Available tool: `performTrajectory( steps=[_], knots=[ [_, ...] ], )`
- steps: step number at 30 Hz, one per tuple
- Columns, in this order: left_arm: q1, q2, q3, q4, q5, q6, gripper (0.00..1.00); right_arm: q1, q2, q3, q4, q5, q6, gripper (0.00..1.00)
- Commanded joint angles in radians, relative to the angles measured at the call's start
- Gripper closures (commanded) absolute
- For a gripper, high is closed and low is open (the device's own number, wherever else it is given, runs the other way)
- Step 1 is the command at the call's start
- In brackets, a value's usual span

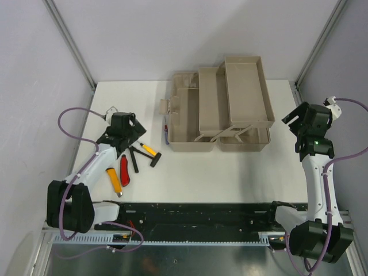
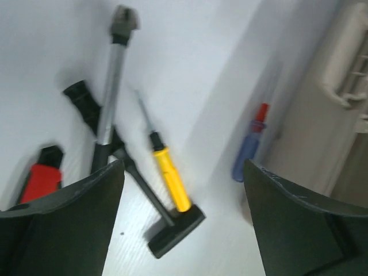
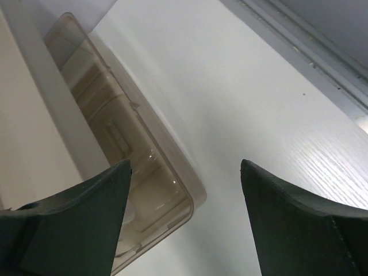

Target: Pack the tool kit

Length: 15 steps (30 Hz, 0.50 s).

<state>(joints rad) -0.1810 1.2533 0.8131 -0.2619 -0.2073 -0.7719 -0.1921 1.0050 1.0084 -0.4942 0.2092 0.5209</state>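
The beige toolbox point(image 1: 218, 109) stands at the back centre with its trays folded out. Small tools lie at the left: a yellow-handled tool point(image 1: 149, 150) ending at a black head, black-handled tools point(image 1: 133, 158), a red-handled one point(image 1: 123, 169) and a yellow screwdriver point(image 1: 115, 179). A blue screwdriver point(image 1: 165, 131) lies against the box's left side. My left gripper point(image 1: 133, 135) hovers open and empty over the tools. Its wrist view shows the yellow tool point(image 2: 169, 178), a silver-shafted tool point(image 2: 112, 86) and the blue screwdriver point(image 2: 248, 152). My right gripper point(image 1: 292, 122) is open and empty beside the box's right end point(image 3: 132, 155).
The white table point(image 1: 230, 172) ends at grey walls behind and on both sides. A metal frame rail point(image 3: 305, 52) runs along the table edge near my right gripper. A black rail point(image 1: 195, 213) with both arm bases runs along the near edge.
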Motion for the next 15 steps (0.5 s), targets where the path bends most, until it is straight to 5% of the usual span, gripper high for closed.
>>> performTrajectory(
  steps=[1, 15],
  knots=[
    [0.029, 0.011, -0.013, -0.117, -0.085, 0.04, 0.16, -0.004, 0.022, 0.036, 0.047, -0.073, -0.014, 0.19],
    [0.073, 0.26, 0.087, -0.044, -0.155, 0.178, 0.38, -0.004, 0.093, 0.036, 0.048, -0.089, -0.025, 0.2]
  ],
)
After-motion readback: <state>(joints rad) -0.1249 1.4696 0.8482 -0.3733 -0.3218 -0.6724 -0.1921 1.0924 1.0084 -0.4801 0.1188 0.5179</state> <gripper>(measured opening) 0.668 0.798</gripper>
